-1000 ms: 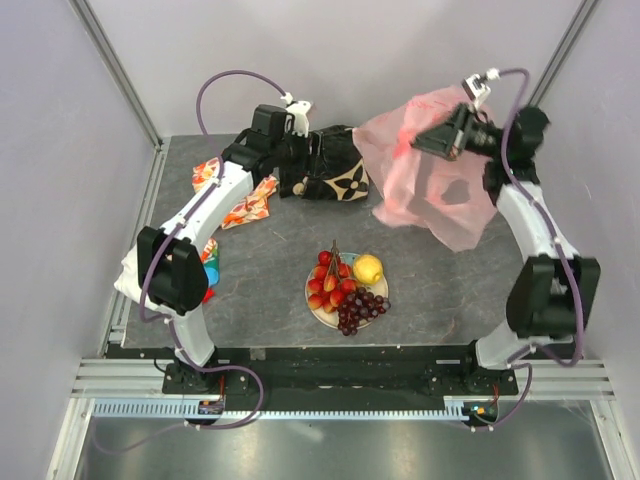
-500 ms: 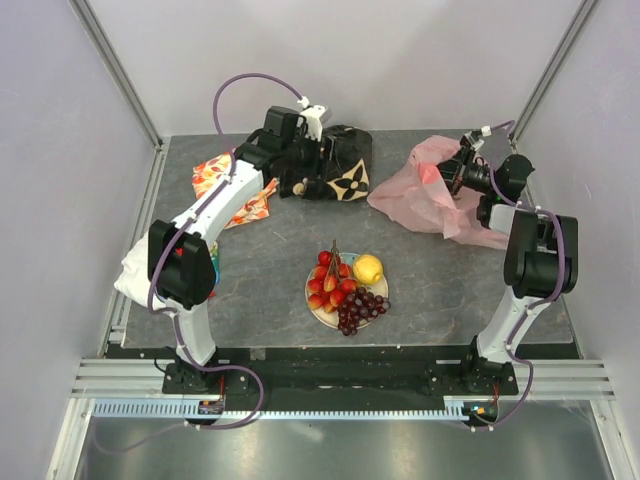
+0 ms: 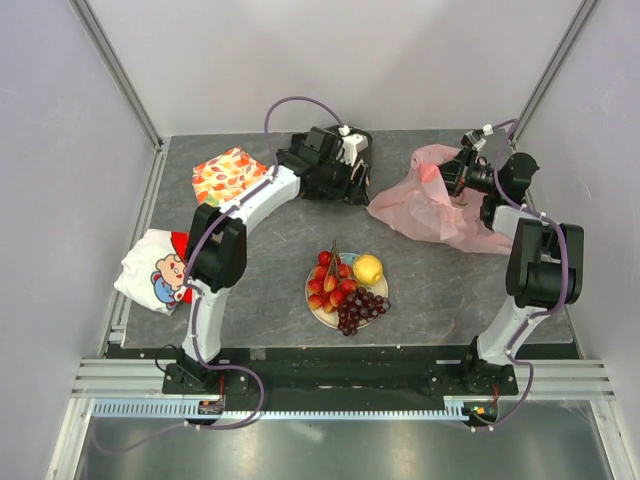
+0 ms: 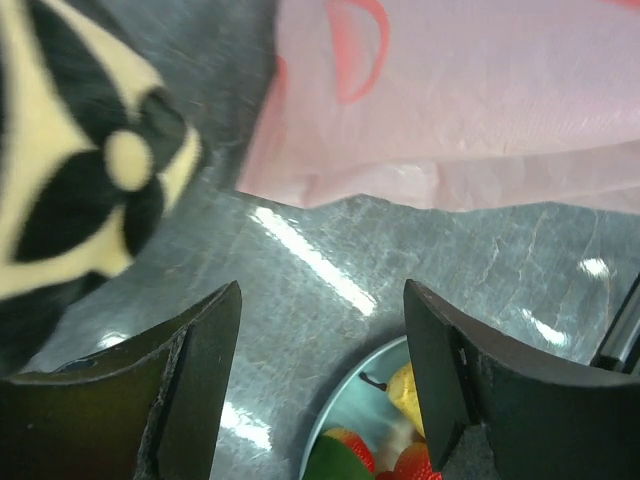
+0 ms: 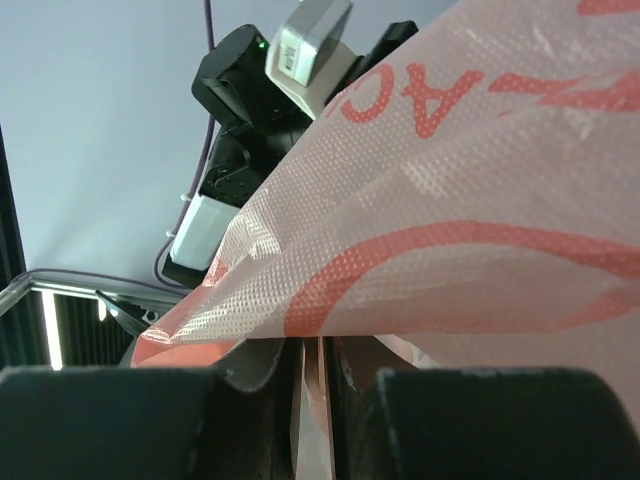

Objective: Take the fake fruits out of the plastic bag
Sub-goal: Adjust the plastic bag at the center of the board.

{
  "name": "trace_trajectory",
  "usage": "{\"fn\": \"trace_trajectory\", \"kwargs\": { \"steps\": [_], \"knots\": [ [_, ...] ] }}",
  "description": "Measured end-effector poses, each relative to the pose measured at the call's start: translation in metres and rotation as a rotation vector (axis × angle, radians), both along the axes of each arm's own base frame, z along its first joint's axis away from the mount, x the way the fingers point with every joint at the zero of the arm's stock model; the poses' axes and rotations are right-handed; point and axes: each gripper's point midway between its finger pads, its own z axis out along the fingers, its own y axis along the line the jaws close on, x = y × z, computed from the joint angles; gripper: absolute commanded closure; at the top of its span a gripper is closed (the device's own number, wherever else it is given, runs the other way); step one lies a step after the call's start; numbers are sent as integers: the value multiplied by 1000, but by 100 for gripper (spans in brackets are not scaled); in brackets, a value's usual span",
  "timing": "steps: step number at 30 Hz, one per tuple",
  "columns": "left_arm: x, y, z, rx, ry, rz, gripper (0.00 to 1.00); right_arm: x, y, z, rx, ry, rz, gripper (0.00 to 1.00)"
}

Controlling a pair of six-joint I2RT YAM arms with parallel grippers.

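The plastic bag (image 3: 425,205) lies slumped at the far right of the desk (image 3: 270,260) — thin, light, slippery film, likely best pinched at a fold, where the right gripper (image 3: 452,178) clamps it. The fake fruits (image 3: 345,285) fill the plate (image 3: 318,315); the left gripper (image 4: 322,300) gapes empty.

Bright, even light overhead, white glare streaks on the grey table (image 4: 300,320), black-and-cream cloth (image 4: 70,190) blurred close to my left camera, pink bag (image 5: 450,250) glowing backlit at my right.
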Motion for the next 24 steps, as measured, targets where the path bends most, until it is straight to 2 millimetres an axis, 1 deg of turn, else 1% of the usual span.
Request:
{"fn": "trace_trajectory", "kwargs": {
  "steps": [3,7,11,15,17,19,20,21,22,24],
  "knots": [
    [-10,-9,-10,10,18,-39,27,-2,0,3,-4,7,3,80],
    [-17,-17,-10,18,11,-65,27,-5,2,14,-19,-16,8,80],
    [-15,-22,-2,20,-22,-65,27,-13,8,24,-34,-37,30,80],
    [-11,-24,2,27,-64,-79,27,-25,23,33,-44,-55,73,79],
    [-10,-25,5,26,-79,-90,30,-30,29,36,-47,-64,88,79],
    [-10,-25,6,24,-88,-103,45,-32,33,38,-49,-71,98,79],
    [-11,-26,7,21,-87,-109,59,-33,33,38,-49,-72,99,79],
    [-13,-27,7,16,-87,-123,98,-32,33,38,-50,-71,98,79],
    [-14,-27,7,13,-89,-135,98,-32,33,38,-49,-66,97,78],
    [-18,-29,8,4,-94,-167,98,-32,32,37,-50,-68,96,67]
  ]
}}
